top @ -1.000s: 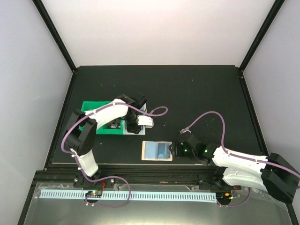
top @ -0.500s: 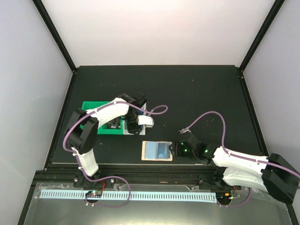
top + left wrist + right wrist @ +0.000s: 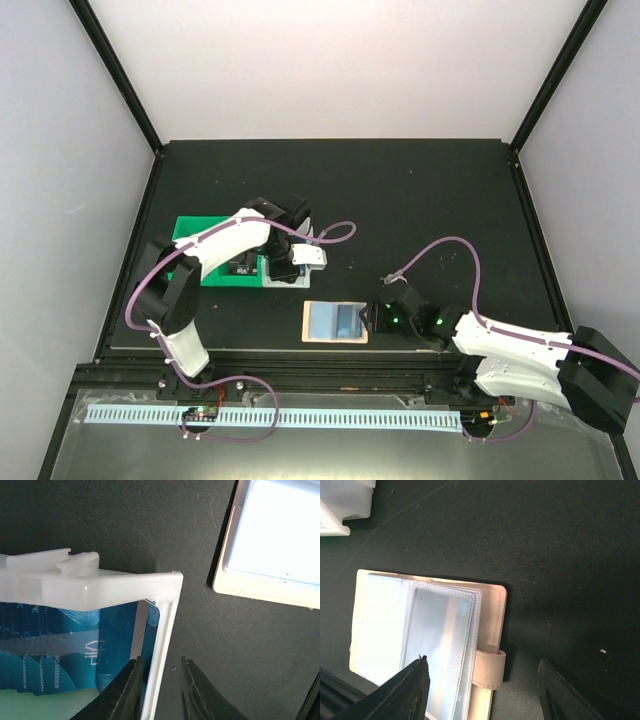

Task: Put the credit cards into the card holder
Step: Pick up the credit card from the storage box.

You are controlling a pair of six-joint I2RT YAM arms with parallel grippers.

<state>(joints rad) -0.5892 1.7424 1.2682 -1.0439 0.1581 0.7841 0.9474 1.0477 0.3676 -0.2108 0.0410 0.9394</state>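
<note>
The card holder [image 3: 335, 322] lies open on the black table, tan with clear sleeves that look pale blue. It also shows in the right wrist view [image 3: 492, 610] and the left wrist view [image 3: 272, 540]. Several blue credit cards [image 3: 75, 650] stand in a white bin [image 3: 100, 580]. My left gripper [image 3: 160, 659] is open by a narrow gap and straddles the bin's right wall, with one finger inside by the cards and one outside. My right gripper [image 3: 482, 660] is open wide and empty over the holder's right edge and strap [image 3: 487, 670].
A green bin [image 3: 210, 250] sits left of the white bin [image 3: 268, 270]. The white bin's corner shows in the right wrist view [image 3: 345, 505]. The table's front rail runs just below the holder. Purple cables loop over both arms.
My left gripper has shifted slightly left and back at the white bin. The right arm and the card holder have hardly moved.
</note>
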